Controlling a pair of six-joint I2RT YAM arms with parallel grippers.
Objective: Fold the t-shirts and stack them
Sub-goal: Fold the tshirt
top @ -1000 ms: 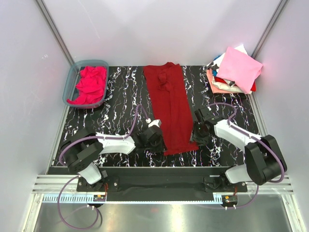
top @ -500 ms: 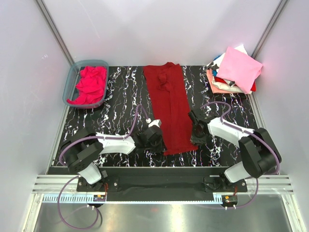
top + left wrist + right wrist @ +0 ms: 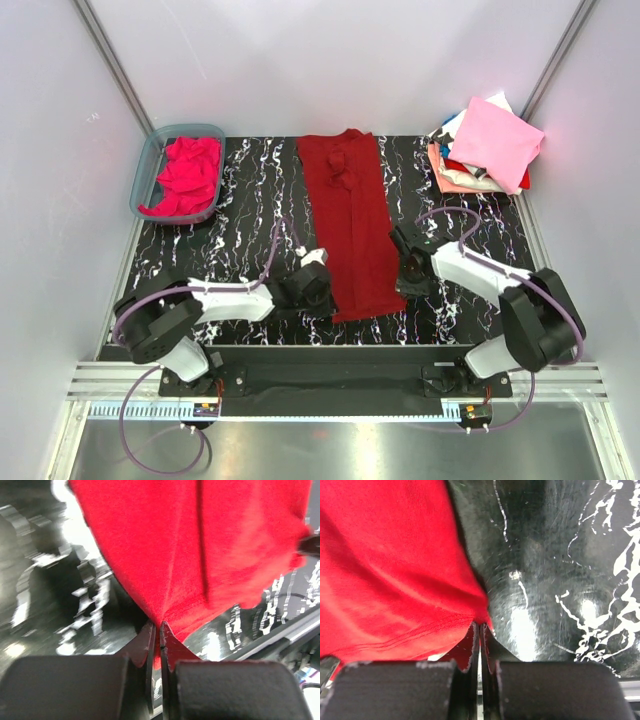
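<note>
The dark crimson t-shirt (image 3: 350, 220) lies as a long folded strip down the middle of the table. My left gripper (image 3: 322, 292) is shut on its near left corner; in the left wrist view the red cloth (image 3: 200, 550) is pinched between the closed jaws (image 3: 160, 630). My right gripper (image 3: 405, 283) is shut on the near right corner; in the right wrist view the hemmed edge (image 3: 395, 580) runs into the closed jaws (image 3: 480, 630). A magenta-pink shirt (image 3: 185, 175) lies crumpled in the tub. Folded shirts (image 3: 490, 145), pale pink on top, are stacked at the back right.
The translucent blue-grey tub (image 3: 145, 175) stands at the back left. The black marbled table (image 3: 250, 210) is walled in by white panels on three sides. A metal rail runs along the near edge.
The right gripper has stayed at the shirt's near right corner. The shirt's near edge has shifted slightly to the left. The left arm has shifted a little.
</note>
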